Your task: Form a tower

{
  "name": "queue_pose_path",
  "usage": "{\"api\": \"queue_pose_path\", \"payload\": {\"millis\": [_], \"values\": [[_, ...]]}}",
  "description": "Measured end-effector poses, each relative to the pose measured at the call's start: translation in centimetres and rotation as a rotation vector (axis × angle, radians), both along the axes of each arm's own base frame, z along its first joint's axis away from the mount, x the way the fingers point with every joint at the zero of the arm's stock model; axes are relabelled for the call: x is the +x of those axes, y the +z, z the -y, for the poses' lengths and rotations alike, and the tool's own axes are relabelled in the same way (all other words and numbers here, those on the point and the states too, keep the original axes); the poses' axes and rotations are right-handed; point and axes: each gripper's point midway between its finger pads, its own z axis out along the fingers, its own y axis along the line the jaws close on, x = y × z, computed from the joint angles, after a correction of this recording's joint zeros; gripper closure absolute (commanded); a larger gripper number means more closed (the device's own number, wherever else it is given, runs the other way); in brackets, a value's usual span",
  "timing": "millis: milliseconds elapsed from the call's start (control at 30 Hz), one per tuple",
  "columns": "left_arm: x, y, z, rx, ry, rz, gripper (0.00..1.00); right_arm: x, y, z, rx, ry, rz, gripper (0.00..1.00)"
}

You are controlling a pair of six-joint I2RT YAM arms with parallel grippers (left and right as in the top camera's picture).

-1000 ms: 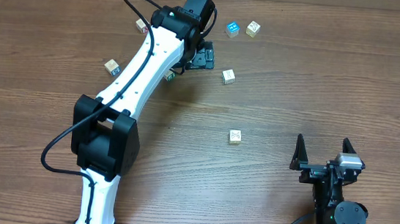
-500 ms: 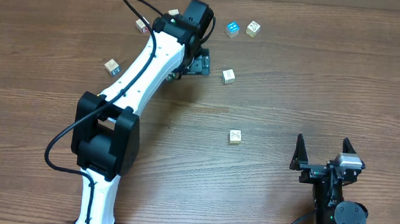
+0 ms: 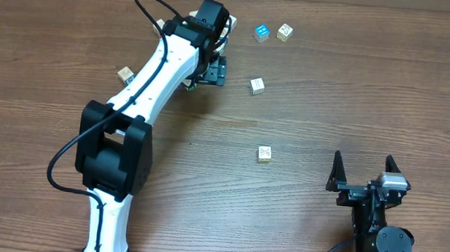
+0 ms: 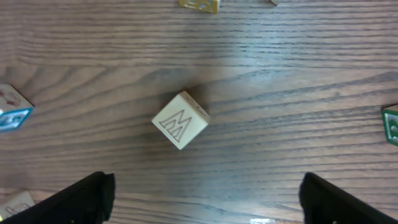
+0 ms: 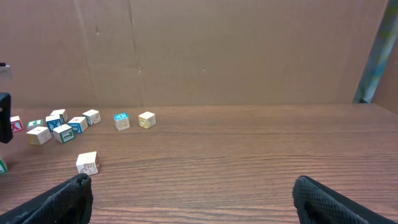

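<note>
Just ahead of the left claw, which is spread wide and holds nothing, an M-marked cube lies cornerwise on the counter. Closing on its corners could spin it or squirt it loose. No tower shows in any view. The right claw waits well apart, open and empty.

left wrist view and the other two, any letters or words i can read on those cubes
"M": outlined letter on the top face of the pale cube, left wrist view.
Too small or blurred to read: the prints on the blue cube and the lone cube.
The remaining cubes are just as unreadable; no other text shows.
</note>
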Motion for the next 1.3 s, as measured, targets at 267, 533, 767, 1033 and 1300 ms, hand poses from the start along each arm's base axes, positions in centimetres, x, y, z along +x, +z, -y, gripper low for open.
{"api": "queue_pose_path", "payload": {"millis": [267, 533, 767, 1033, 1300], "values": [[0.4, 0.1, -0.1, -0.001, -0.003, 0.015, 0.18, 0.0, 0.0, 0.0, 0.0, 0.0, 0.0, 0.0], [1.3, -0.1, 0.2, 0.008, -0.057, 0.039, 0.34, 0.0, 0.0, 0.0, 0.0, 0.0, 0.0, 0.0], [2.1, -2.7, 0.0, 0.028, -0.082, 0.019, 0.36, 0.0, 0.0, 0.0, 0.0, 0.0, 0.0, 0.0], [2.6, -3.1, -1.5, 0.001, 0.043, 0.024, 0.48, 0.0, 0.0, 0.0, 0.0, 0.0, 0.0, 0.0], [2.5, -3.3, -1.9, -0.031, 0.172, 0.026, 0.52, 0.0, 0.0, 0.0, -0.001, 0.0, 0.0, 0.0]]}}
